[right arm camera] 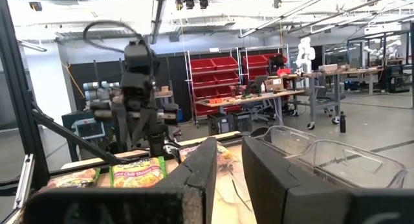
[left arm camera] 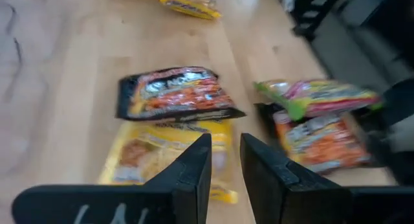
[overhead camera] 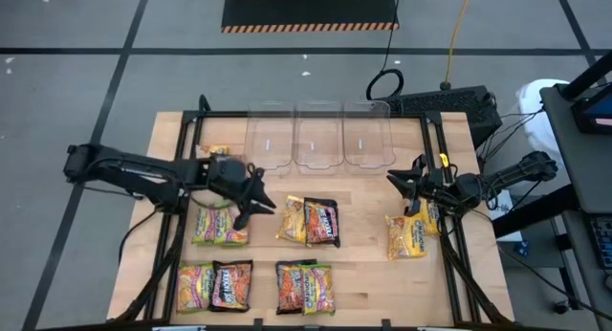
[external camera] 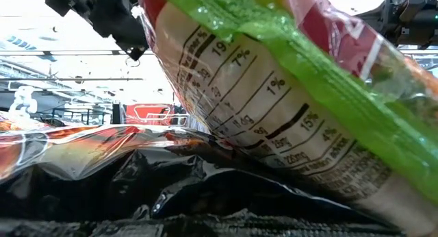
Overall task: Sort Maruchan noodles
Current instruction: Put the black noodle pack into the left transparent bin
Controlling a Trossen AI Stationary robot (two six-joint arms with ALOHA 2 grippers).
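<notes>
Wooden table [overhead camera: 373, 274] on a grey shop floor, three clear bins [overhead camera: 318, 136] in a row along the far edge, all looking empty. Maruchan noodles [overhead camera: 308, 222] are spread over the table: a mixed pair mid-table, two pairs along the near edge, a lime-green packet [overhead camera: 219, 226] on the left, and a yellow stack [overhead camera: 412, 233] on the right.

Left gripper [overhead camera: 251, 203] hovers between the green packet and the middle pair; fingers [left arm camera: 191, 175] parted by a narrow gap, nothing between them. The left wrist view looks down on a yellow packet [left arm camera: 162, 154] under a black one [left arm camera: 174, 92]. Right gripper [overhead camera: 413, 183] sits above the yellow stack, near the right bin; fingers slightly apart, also empty.

Judgement: both arms are between picks. For the next grab:
- take one packet only; the overlaps make a double pick likely
- pinch a crimped edge, since flat crinkly film slips
- widen the fingers before descending
- one colour per bin, and drop from low over the bin so the packet lands flat.

Low view is blocked by packets lying against the lens.
</notes>
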